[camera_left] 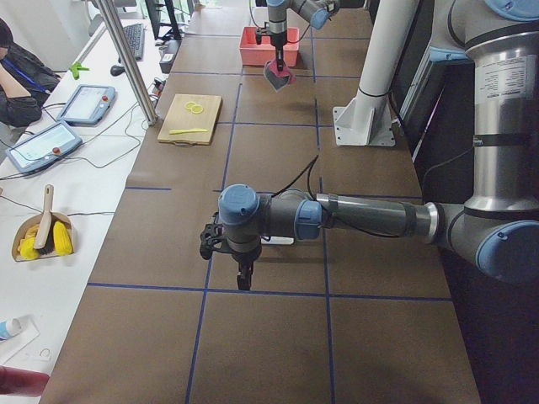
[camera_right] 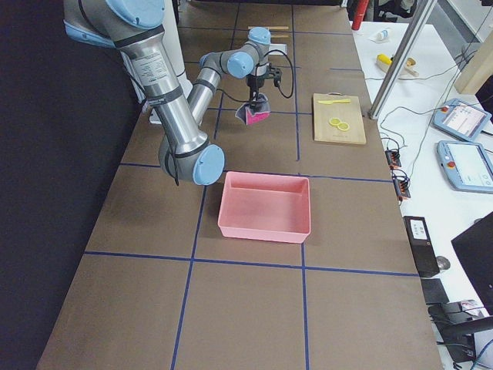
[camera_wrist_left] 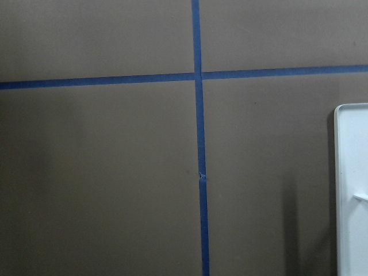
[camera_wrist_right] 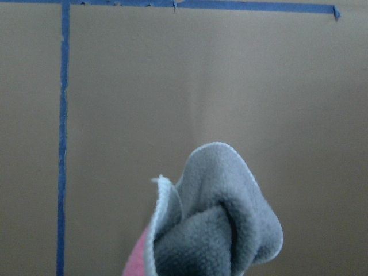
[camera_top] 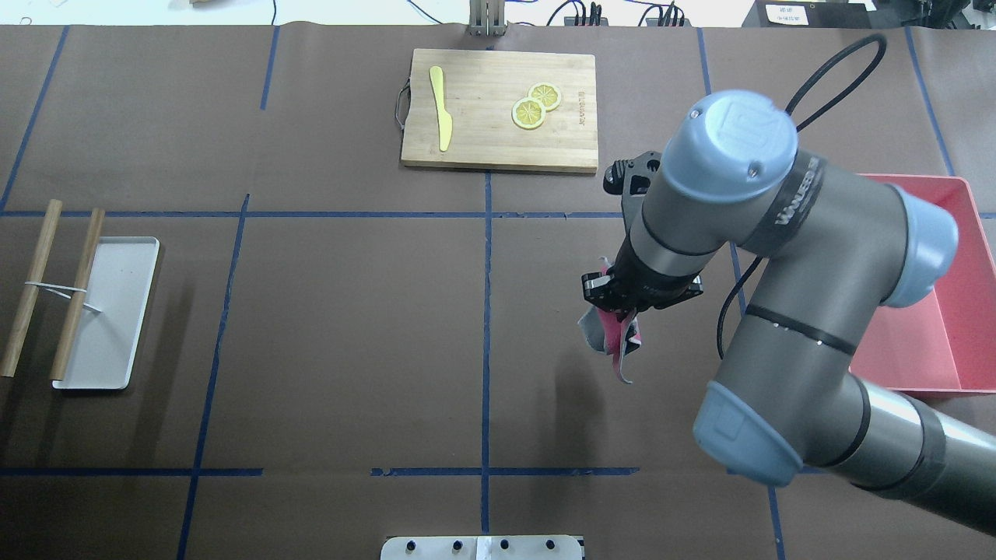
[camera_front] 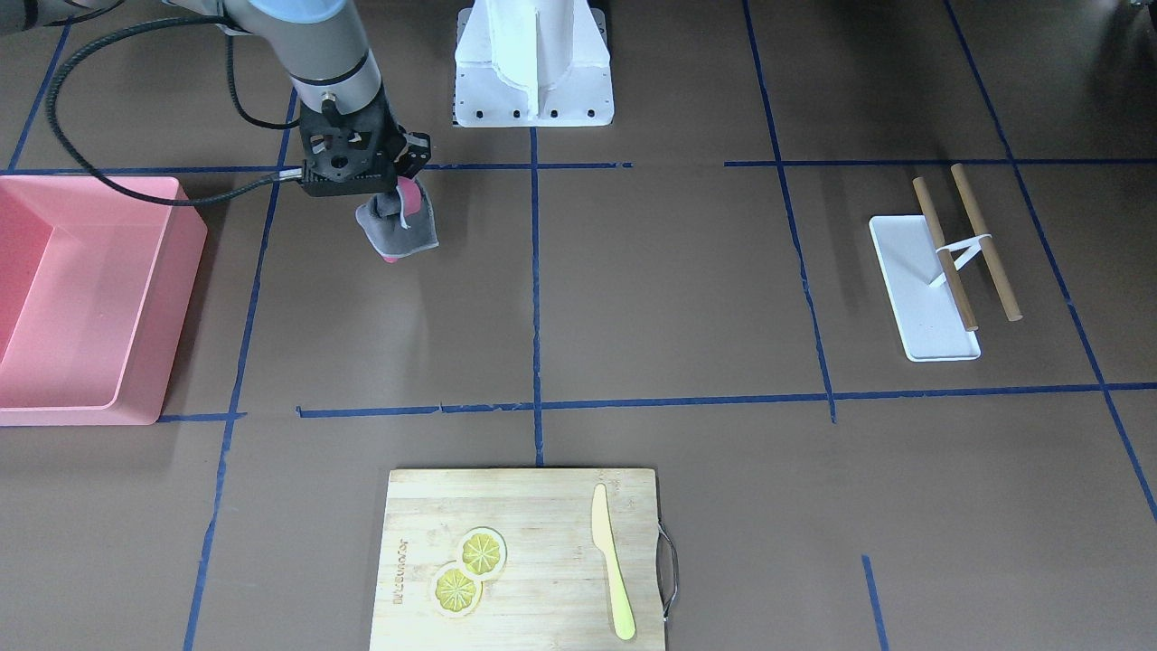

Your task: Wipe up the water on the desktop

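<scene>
The desktop is flat matte brown with dark-blue tape lines; I see no water on it. My right gripper is shut on a grey and pink cloth and holds it hanging a little above the desktop, near the pink bin. The cloth also shows in the overhead view and in the right wrist view. My left gripper shows only in the exterior left view, low over the desktop; I cannot tell if it is open or shut.
A pink bin stands beside the right arm. A bamboo cutting board carries lemon slices and a yellow knife. A white tray with two wooden sticks lies on the robot's left side.
</scene>
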Robot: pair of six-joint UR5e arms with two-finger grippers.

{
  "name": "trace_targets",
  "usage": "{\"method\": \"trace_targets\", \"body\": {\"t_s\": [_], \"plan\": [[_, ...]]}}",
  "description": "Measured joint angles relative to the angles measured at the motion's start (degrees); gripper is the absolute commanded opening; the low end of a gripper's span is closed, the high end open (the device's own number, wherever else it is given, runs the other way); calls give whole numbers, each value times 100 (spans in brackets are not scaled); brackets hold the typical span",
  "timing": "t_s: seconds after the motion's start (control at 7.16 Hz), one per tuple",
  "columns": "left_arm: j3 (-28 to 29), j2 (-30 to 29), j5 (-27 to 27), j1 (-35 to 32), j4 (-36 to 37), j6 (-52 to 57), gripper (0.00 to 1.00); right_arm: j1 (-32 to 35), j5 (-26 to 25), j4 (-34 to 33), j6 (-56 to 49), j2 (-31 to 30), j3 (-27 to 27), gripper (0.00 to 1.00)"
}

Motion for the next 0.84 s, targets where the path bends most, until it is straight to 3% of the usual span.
{"method": "trace_targets", "body": {"t_s": [0.42, 0.84], "plan": [[63, 4, -290, -56, -28, 9, 100, -544, -444, 815, 550, 125, -787, 0], [74, 83, -307, -55, -33, 14, 100, -611, -520, 1414, 879, 790, -1862, 0]]}}
